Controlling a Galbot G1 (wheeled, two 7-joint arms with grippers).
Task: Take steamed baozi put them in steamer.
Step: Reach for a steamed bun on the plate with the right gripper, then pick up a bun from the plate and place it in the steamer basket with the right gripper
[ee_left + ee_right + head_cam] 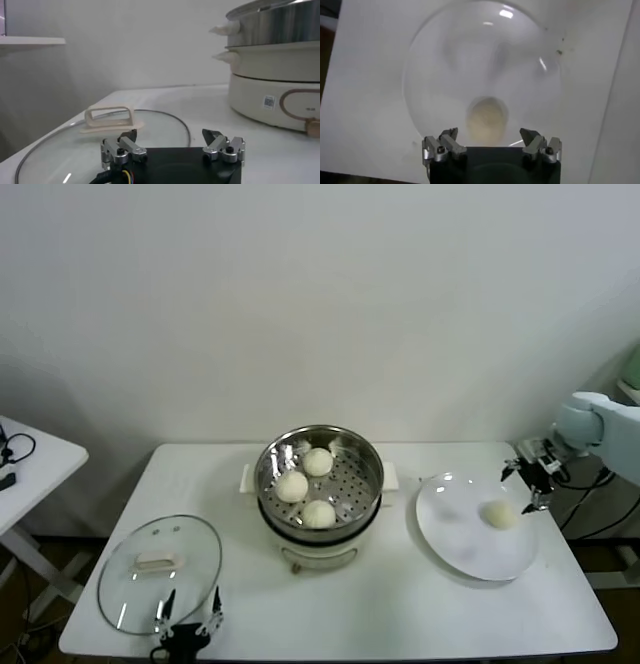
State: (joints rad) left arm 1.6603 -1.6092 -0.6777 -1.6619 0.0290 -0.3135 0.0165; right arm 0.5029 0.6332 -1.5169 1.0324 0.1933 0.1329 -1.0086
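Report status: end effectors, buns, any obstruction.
Right end effector open above last cream-white round bun on flat white plate. Left end effector open, parked beside glass lid. Three buns in shiny steel steamer. Nothing in the way.

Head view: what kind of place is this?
Probably a lab mock-up of a kitchen: a white table against a bare wall, holding an electric steamer, its glass lid and a plate.

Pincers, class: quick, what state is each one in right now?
Left pincer: open, empty, near the glass lid.
Right pincer: open, empty, above the last baozi on the plate.
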